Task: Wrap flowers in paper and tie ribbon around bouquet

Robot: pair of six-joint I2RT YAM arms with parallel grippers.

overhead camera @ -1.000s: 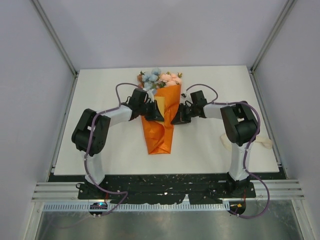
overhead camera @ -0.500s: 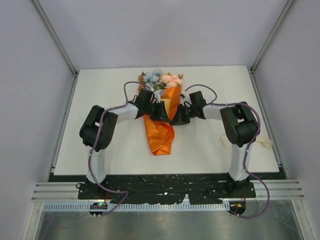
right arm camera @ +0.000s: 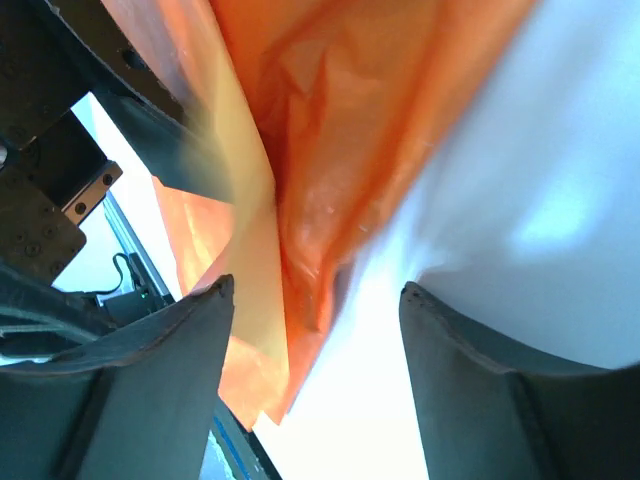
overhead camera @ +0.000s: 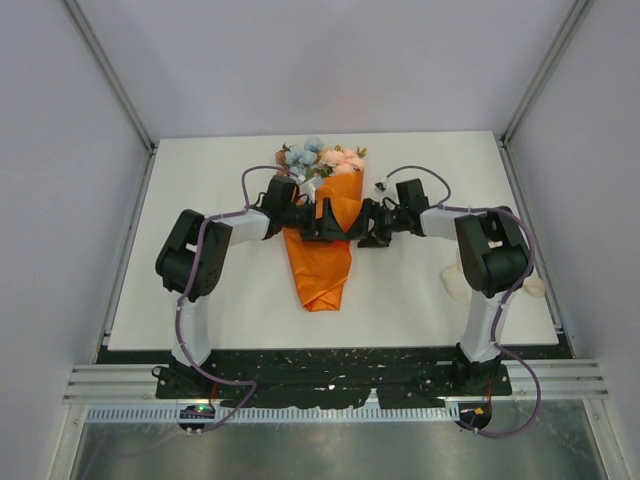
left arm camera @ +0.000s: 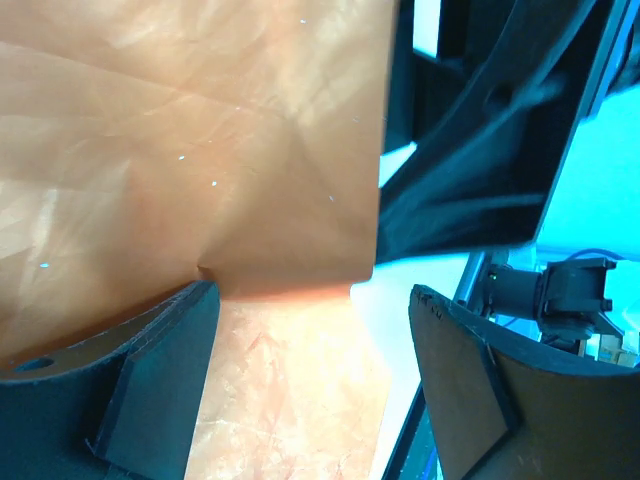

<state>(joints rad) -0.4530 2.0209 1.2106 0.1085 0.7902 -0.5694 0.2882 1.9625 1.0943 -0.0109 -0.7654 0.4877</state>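
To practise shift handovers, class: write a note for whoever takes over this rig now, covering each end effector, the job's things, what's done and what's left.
Left end effector: open, over the paper.
Right end effector: open, at its right edge.
Flowers lie wrapped in the paper cone on the table, blooms toward the far edge.
Ribbon lies by the right arm's base.
Done: wrapping.
Left: tying the ribbon.

Both tools, clamped a second ago, now stand with jaws parted. The left tool (overhead camera: 328, 226) has slid further across the paper (overhead camera: 322, 268). The right tool (overhead camera: 368, 233) has backed slightly toward the bench's (overhead camera: 450, 180) right edge.
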